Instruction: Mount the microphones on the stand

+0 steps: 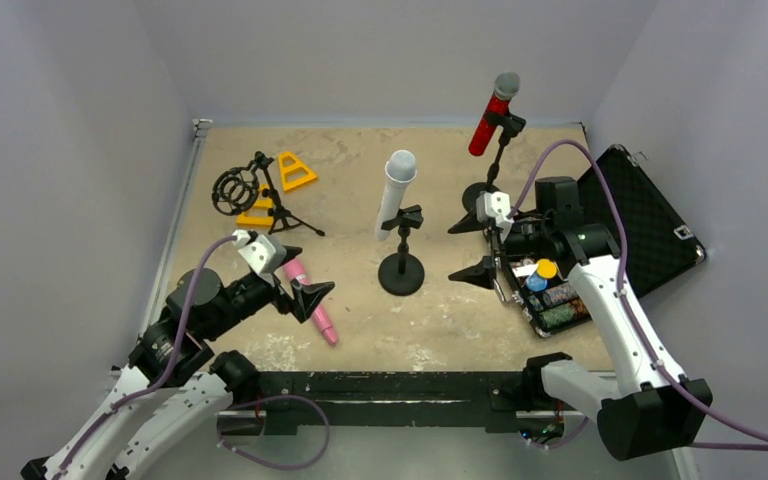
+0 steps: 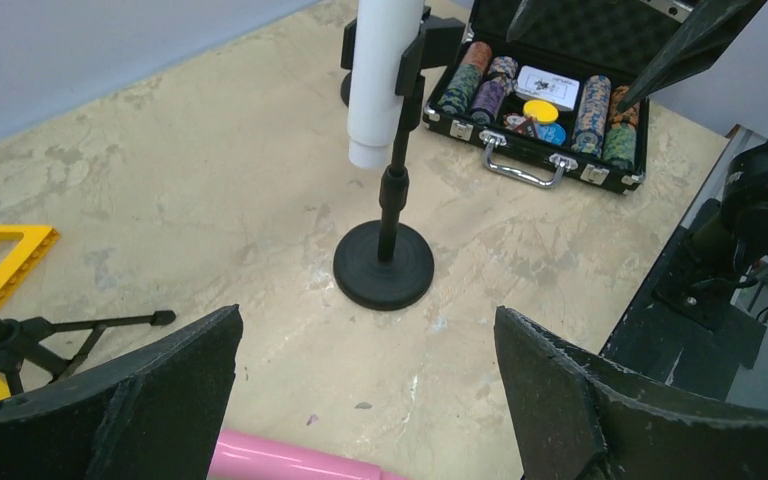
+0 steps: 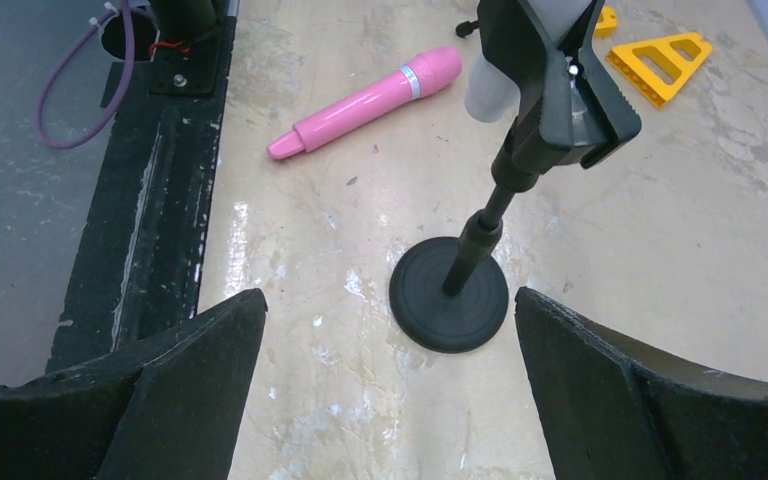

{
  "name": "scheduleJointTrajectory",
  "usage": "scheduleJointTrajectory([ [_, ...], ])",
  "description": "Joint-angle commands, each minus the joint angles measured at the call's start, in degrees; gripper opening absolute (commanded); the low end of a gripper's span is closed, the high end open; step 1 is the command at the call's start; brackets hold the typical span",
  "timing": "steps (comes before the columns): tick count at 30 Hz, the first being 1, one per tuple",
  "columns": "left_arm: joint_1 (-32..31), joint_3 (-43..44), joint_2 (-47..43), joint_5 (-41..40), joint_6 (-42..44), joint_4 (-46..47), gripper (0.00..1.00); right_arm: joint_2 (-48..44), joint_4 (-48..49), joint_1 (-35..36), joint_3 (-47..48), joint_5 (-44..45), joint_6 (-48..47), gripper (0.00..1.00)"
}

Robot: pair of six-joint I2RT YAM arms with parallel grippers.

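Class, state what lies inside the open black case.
The case holds rows of chips, a white card, a yellow disc and a blue disc. Anything beneath them is covered.

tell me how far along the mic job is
Two of three done: the red microphone and the white microphone sit clipped in their desk stands. In hand: nothing; the left gripper hangs open over the pink microphone, which lies flat on the table. Left: mount it, probably on the empty tripod stand.
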Motion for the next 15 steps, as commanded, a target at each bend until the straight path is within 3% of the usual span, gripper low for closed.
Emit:
scheduleJointTrajectory([
  [1,0.34,-1.63,-2.41,-1.41,-3.22,-1.13,0.99,-2.71,5.61,-2.33,-3.24,-3.89,2.88,0.99],
  [15,0.27,-3.42,-3.27,-2.15,-6.39,0.35,0.99,-3.17,7.79,-4.02,-6.28,-7.12,2.39,0.99],
])
